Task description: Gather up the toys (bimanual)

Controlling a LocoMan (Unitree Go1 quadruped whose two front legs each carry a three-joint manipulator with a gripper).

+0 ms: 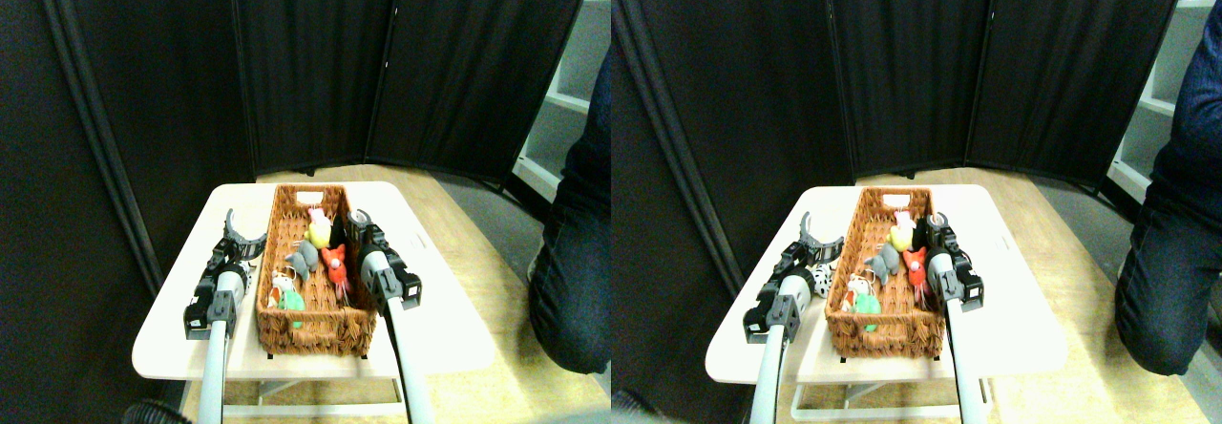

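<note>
A long brown woven wicker basket (315,333) sits lengthwise on a low white table (439,338), and most of the small plush toys are already lying inside it. Nearest the robot is a green plush toy (291,302) with a pale, white-and-orange one (281,284) touching it on the far side; further in lie a grey plush animal (304,260) and, just beside it to the right, an orange-red plush animal (335,264); beyond those a yellow plush toy (320,234) with a bit of pink at its top. Outside the basket, on the table just beside its left wall, lies a black-and-white spotted plush toy (245,271), partly hidden behind the left manipulator. The left gripper (243,236) stands over the table just past that toy, its two curved dark jaws spread wide apart with nothing between them. The right gripper (360,222) is at the basket's right rim, next to the yellow toy; it is too dark and small there for me to tell how its jaws stand. At the right edge, a person's leg in dark blue trousers (563,281) is close to the table.
</note>
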